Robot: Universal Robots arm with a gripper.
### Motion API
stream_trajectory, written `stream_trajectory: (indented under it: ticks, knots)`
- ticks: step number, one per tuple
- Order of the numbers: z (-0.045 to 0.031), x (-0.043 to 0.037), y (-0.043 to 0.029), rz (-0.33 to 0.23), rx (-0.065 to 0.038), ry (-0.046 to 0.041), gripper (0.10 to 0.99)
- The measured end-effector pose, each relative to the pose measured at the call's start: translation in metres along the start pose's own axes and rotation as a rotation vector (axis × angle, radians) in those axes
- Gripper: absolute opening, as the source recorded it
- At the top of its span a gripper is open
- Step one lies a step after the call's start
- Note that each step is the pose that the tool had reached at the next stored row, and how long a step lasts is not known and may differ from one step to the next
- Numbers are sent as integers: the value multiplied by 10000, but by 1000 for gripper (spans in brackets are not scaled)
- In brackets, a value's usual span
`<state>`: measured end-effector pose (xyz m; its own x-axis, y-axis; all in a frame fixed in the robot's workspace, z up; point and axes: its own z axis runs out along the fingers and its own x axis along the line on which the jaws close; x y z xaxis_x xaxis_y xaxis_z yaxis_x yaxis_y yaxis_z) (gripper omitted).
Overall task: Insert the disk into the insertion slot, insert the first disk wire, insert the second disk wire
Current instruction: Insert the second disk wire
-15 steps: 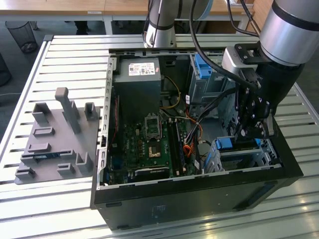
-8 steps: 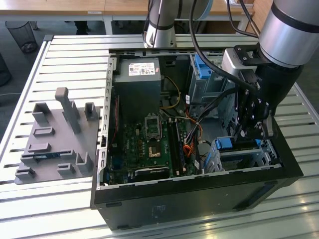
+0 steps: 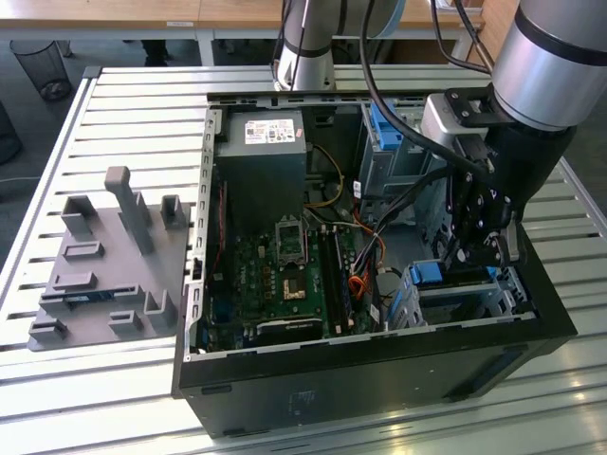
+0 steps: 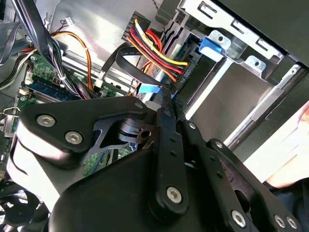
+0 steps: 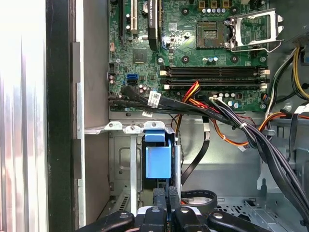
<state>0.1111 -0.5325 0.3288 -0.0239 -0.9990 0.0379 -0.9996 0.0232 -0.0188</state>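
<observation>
First wrist view: one disk (image 5: 158, 162), slotted; tool (image 5: 166, 193) closed.

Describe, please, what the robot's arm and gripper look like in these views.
The arm is a thick silver-grey tube with a black wrist section and black cables looping off it. The gripper is matte black, built of flat linkage plates joined by silver screws, tapering to two slim fingers.
</observation>
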Motion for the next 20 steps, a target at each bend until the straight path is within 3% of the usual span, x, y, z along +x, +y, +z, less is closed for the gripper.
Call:
stream_trajectory:
  ticks: [5,6,16,18,20]
  knots:
    - [-2,0,0,0,0,-3,153]
    - [-7,0,0,0,0,-3,216]
    - [-105,3,-2,0,-3,-1,216]
    - [-123,4,-3,0,-5,0,204]
    - [-137,5,-3,0,-5,-1,106]
